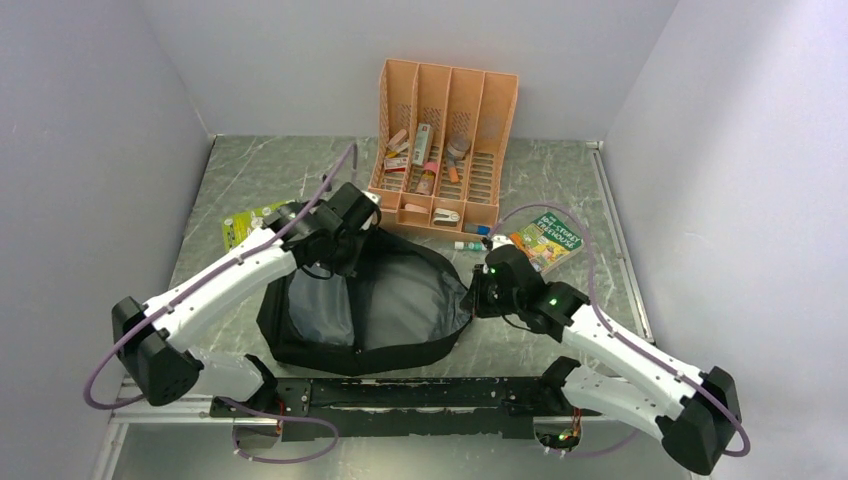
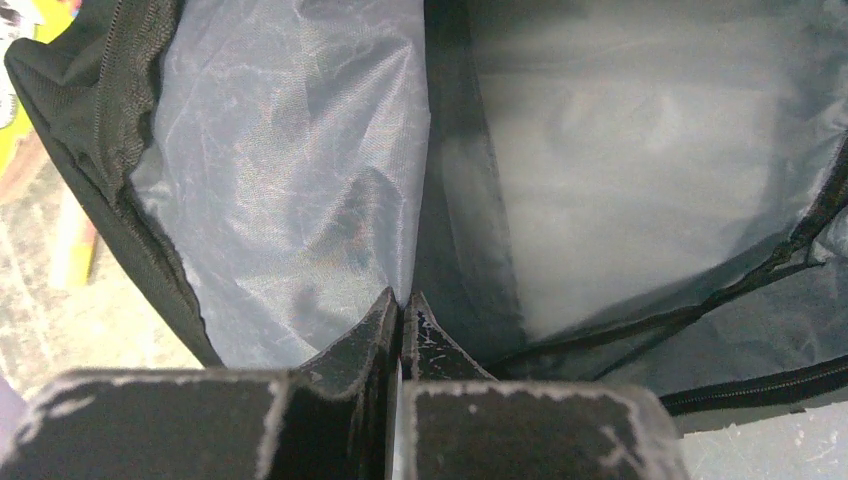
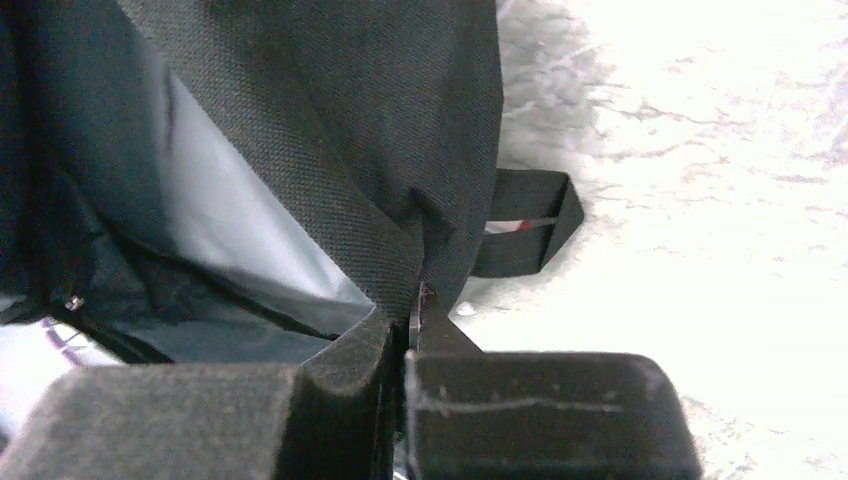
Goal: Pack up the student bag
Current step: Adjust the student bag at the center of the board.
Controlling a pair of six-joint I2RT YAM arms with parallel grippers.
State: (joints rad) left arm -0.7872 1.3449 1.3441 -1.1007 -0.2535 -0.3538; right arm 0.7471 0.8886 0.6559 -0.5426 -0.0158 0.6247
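student bag (image 1: 365, 310) soft, floppy | left hand (image 2: 402, 305) pinched on grey lining (image 2: 290, 150) | right hand (image 3: 415, 300) pinched on black rim (image 3: 330, 170) | likely best hold: zip-edge seam, lining slippery

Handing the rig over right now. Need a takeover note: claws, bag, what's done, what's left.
Left claw: shut, pinching the bag near the middle of its mouth, on the grey lining.
Right claw: shut on the bag's black right rim.
Bag lies flat, mouth spread open; nothing seen inside.
Done: bag opened.
Left: all packing. Book right of bag, booklet left of it, stationery in the organiser behind.
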